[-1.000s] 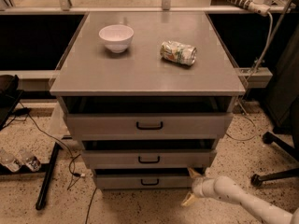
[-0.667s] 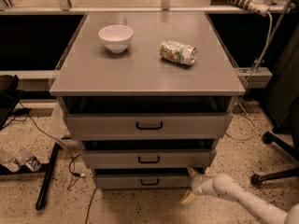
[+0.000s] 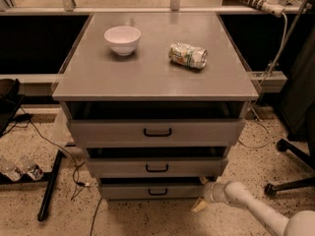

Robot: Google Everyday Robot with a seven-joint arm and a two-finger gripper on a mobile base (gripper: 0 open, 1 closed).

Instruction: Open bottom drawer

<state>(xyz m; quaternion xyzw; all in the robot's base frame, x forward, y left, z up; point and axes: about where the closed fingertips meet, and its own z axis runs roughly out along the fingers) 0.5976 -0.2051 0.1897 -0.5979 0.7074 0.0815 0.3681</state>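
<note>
The bottom drawer (image 3: 152, 191) is the lowest and shortest grey front of the cabinet, with a small black bar handle (image 3: 158, 192) at its centre. It stands slightly pulled out, with a dark gap above it. My gripper (image 3: 202, 194) is low at the drawer's right end, near the cabinet's bottom right corner, on a white arm (image 3: 246, 205) that comes in from the lower right. One pale fingertip (image 3: 199, 205) points down toward the floor.
Two larger grey drawers (image 3: 156, 132) sit above, also slightly out. On the cabinet top are a white bowl (image 3: 122, 39) and a crushed can (image 3: 187, 55). An office chair base (image 3: 290, 171) is at right. Cables, a black bar (image 3: 49, 186) and bottles lie on the floor at left.
</note>
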